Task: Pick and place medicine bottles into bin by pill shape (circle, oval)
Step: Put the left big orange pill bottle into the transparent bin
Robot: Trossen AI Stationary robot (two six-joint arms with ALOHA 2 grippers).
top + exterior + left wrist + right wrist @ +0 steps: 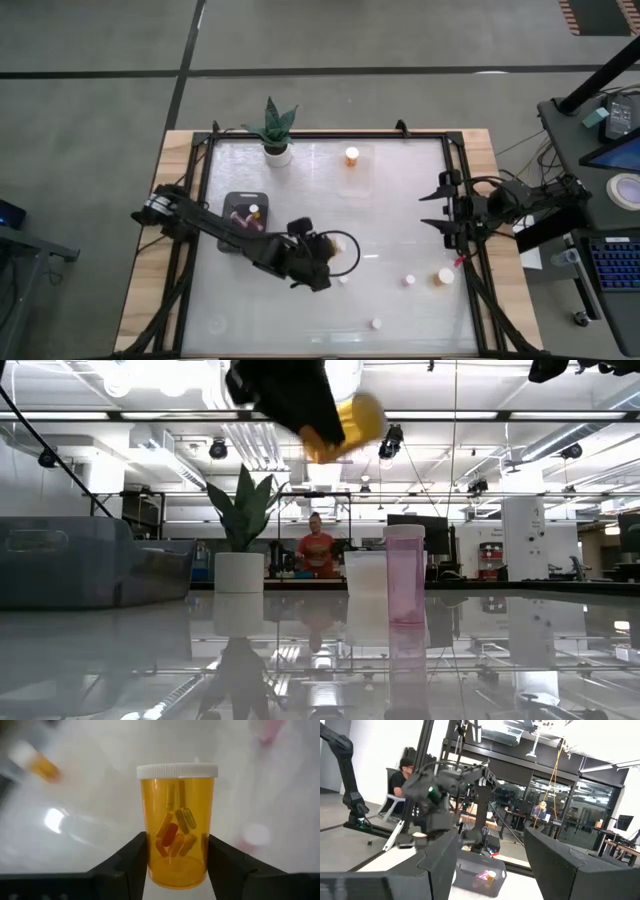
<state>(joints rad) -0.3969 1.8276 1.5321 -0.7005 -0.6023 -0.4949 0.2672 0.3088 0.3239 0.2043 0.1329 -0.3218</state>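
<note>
Now the left gripper [176, 865] is clamped on an orange bottle [176, 825] of oval capsules, held upright, cap up, above mid-table. The dark bin [243, 205] lies just behind it, toward the left arm's base. The right gripper [440, 210] waits open and empty at the right edge.

The left arm reaches from the bench's [200, 330] left edge toward its middle, its left gripper [330, 262] raised off the surface with both fingers [131, 857] pressed against an orange bottle [176, 822]. The right arm waits folded at the bench's right edge, its right gripper [438, 203] parted and holding nothing.
</note>
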